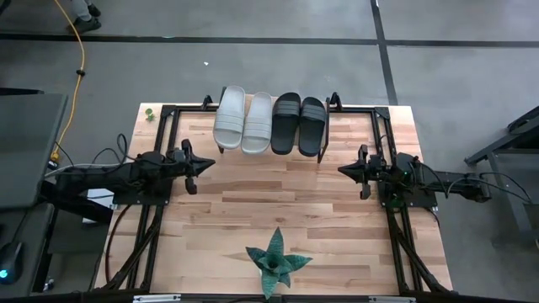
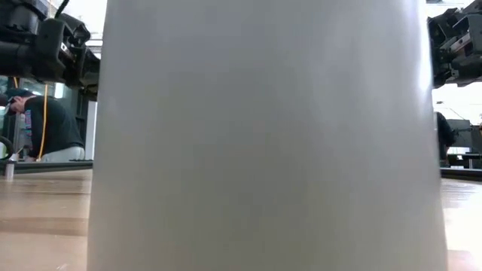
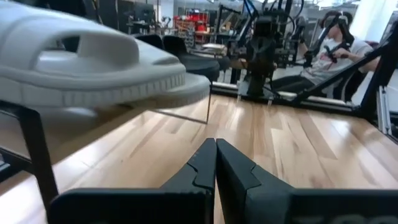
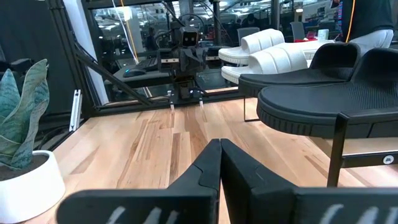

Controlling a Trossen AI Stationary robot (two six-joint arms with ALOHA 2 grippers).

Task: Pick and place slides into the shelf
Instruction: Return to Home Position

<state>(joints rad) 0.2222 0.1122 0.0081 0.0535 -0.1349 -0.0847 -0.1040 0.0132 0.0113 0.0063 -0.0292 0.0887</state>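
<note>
Pale slides point(image 1: 230, 118): two are seen side by side on the shelf point(image 4: 337, 146), at the far edge of the table point(image 1: 278, 202), left of the black pair.
Black slides point(image 1: 285, 123): two are set just beside the pale pair, on the right, and all four are lined up in one row.
Shelf detail: in the right wrist view, the black soles are shown jutting past a thin dark leg.
Left gripper point(image 1: 206, 162): it is held over the table's left side, pointed inward, near the pale pair but apart from it. Its fingers are pressed together and nothing is held.
Right gripper point(image 1: 341, 170): it is held over the right side, facing the left one. Its fingers are closed together and empty.
Plant point(image 1: 274, 261): it is placed at the near edge, mid-table, well apart from both grippers.
Low view: it is almost wholly blocked by the white pot point(image 2: 263, 135).
</note>
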